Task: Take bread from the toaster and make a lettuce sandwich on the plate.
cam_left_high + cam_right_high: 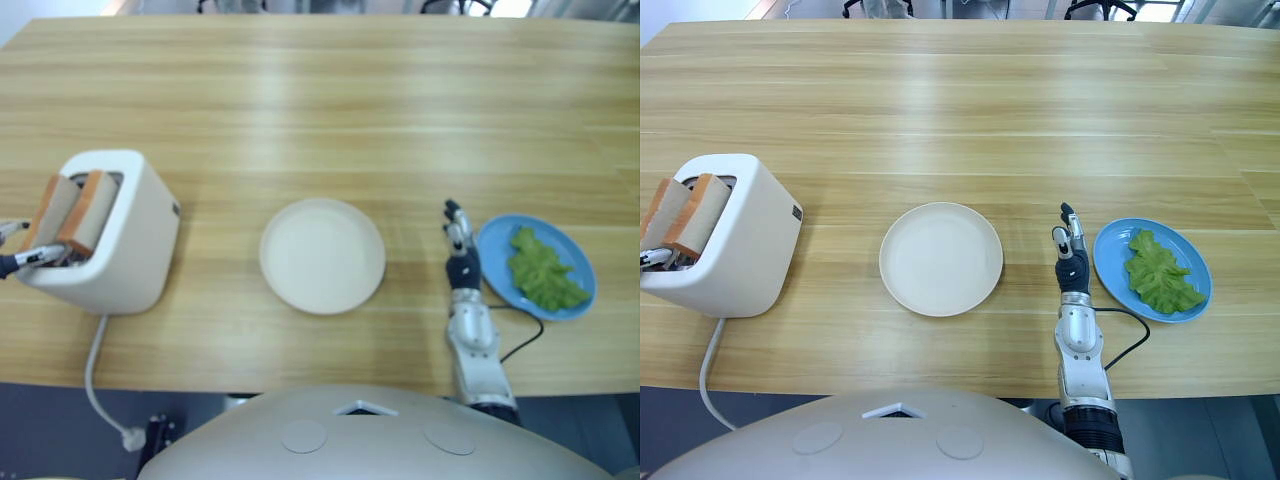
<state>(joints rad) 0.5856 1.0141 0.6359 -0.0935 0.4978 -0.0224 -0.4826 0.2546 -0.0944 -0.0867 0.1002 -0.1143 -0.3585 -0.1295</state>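
Left eye view: two tan bread slices (72, 210) stand in the white box toaster (125, 240). Our left hand (24, 257) is at them, and we cannot tell its grip. Right eye view: our right hand (1070, 252) lies flat and empty between the round cream plate (940, 258) and the blue plate (1107, 268) of green lettuce (1158, 272).

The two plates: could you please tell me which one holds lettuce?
The blue plate beside the right hand holds the lettuce; the central cream plate holds nothing.

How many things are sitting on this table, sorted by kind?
Toaster: 1
Bread slices: 2, in the toaster
Plates: 2, a cream plate and a blue plate
Lettuce: 1 pile, on the blue plate
Total: 6
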